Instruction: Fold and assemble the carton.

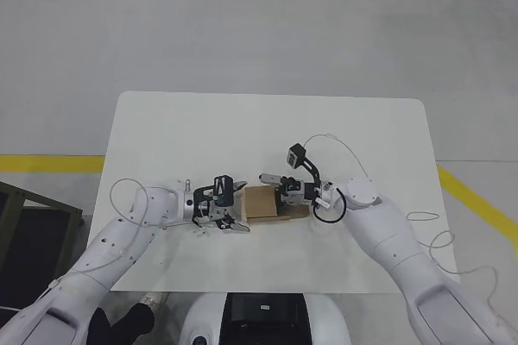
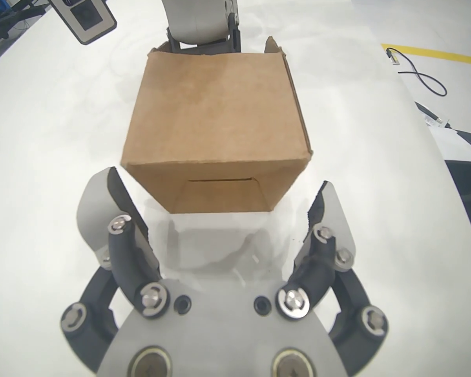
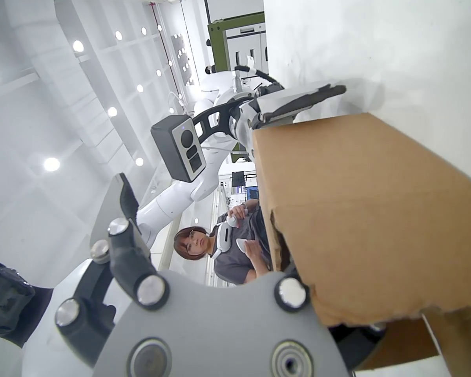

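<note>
A small brown carton (image 1: 261,203) lies on its side at the middle of the white table (image 1: 164,129), between my two grippers. In the left wrist view the carton (image 2: 216,119) shows a closed near face with a tuck slot. My left gripper (image 2: 218,177) is open and spread wider than that face, just short of it. My right gripper (image 1: 281,191) is at the carton's opposite end. In the right wrist view the carton (image 3: 357,198) has a torn-edged flap, and one finger (image 3: 121,198) stands well clear of it. The other finger is hidden behind the cardboard.
A thin black cable (image 2: 420,76) lies on the floor beside the table. The left arm's gripper (image 3: 298,99) shows past the carton's far end. Bare tabletop lies behind the carton and to both sides.
</note>
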You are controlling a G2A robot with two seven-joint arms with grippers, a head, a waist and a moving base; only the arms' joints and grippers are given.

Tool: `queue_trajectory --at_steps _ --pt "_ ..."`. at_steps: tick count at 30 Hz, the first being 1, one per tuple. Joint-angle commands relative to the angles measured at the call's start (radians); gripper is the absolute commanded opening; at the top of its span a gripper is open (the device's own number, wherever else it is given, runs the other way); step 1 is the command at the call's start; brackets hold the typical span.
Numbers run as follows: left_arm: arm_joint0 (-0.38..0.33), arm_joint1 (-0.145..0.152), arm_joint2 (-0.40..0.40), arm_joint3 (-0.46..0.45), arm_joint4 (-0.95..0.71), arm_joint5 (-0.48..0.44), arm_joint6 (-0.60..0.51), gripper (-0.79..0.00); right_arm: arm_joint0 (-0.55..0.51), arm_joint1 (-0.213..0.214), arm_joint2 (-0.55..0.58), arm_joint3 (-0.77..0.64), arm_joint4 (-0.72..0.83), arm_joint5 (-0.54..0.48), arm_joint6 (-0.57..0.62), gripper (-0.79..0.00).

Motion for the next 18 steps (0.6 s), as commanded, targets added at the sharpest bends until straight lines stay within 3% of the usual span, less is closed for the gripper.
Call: queue_trajectory --at_steps 1,13,18 --pt "0.004 0.001 -0.006 -0.005 -0.010 0.003 -0.001 0.000 -0.003 0.007 0.008 -0.019 -0.027 0.009 -0.004 0.000" --pt "0.031 0.000 -0.039 -0.061 -0.104 0.008 -0.078 0.000 -0.104 0.084 0.154 -0.220 -0.171 0.116 -0.047 0.000" --pt "0.031 -0.005 -0.038 -0.072 -0.134 0.013 -0.110 0.000 -0.182 0.129 0.254 -0.390 -0.242 0.190 -0.035 0.000"
